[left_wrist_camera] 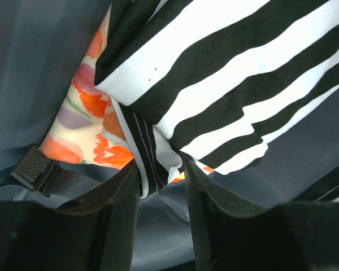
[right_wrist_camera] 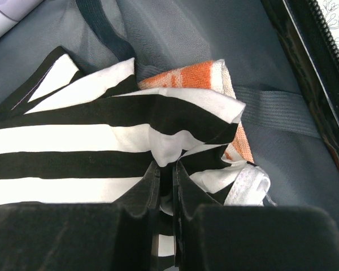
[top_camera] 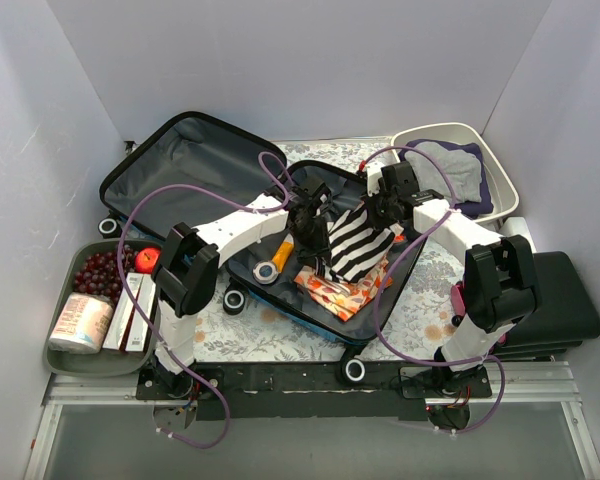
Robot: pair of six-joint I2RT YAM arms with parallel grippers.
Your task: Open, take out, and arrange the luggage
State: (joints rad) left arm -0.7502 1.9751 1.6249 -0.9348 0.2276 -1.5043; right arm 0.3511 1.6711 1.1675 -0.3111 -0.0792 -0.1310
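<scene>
The blue luggage [top_camera: 180,170] lies open on the table, lid to the back left, grey lining up. A black-and-white striped cloth [top_camera: 355,245] lies in its near half, over an orange floral cloth [top_camera: 340,290]. My right gripper [top_camera: 385,215] is shut on a fold of the striped cloth [right_wrist_camera: 90,135], as the right wrist view [right_wrist_camera: 166,172] shows. My left gripper [top_camera: 315,235] is at the cloth's left edge. In the left wrist view [left_wrist_camera: 163,175] its jaws stand apart, with the hem of the striped cloth [left_wrist_camera: 226,84] hanging between them beside the left finger.
An orange item [top_camera: 282,248] and a tape roll [top_camera: 266,272] lie in the case. A white tub [top_camera: 500,170] of clothes stands back right. A flat black case [top_camera: 560,295] lies right. A grey tray [top_camera: 65,355] with grapes, an apple and boxes sits left. Case straps [right_wrist_camera: 277,110] cross the lining.
</scene>
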